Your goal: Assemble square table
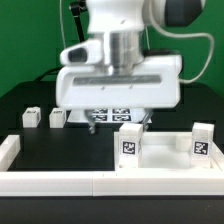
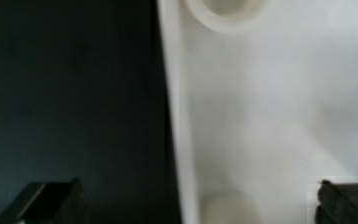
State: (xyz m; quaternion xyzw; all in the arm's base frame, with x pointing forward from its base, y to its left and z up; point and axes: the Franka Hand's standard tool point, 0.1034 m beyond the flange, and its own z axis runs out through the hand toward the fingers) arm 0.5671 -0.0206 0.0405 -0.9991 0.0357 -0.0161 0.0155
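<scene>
The white square panel point(image 1: 118, 85) sits at the right side of the table under my arm. In the wrist view the panel point(image 2: 274, 110) fills one half, with a round corner socket point(image 2: 229, 15) and its straight edge over the dark table. My gripper point(image 2: 197, 205) is open, its dark fingertips point(image 2: 51, 200) set wide apart either side of that edge. In the exterior view the gripper point(image 1: 116, 108) reaches down at the panel's far side. Two white legs point(image 1: 33, 117) point(image 1: 57, 118) stand at the exterior view's left. Two tagged legs point(image 1: 130, 143) point(image 1: 201, 141) stand at the front right.
The marker board point(image 1: 122, 113) lies behind the panel. Long low white border rails point(image 1: 100, 181) run along the front, with a raised end point(image 1: 9, 150) at the exterior view's left. A green backdrop stands behind.
</scene>
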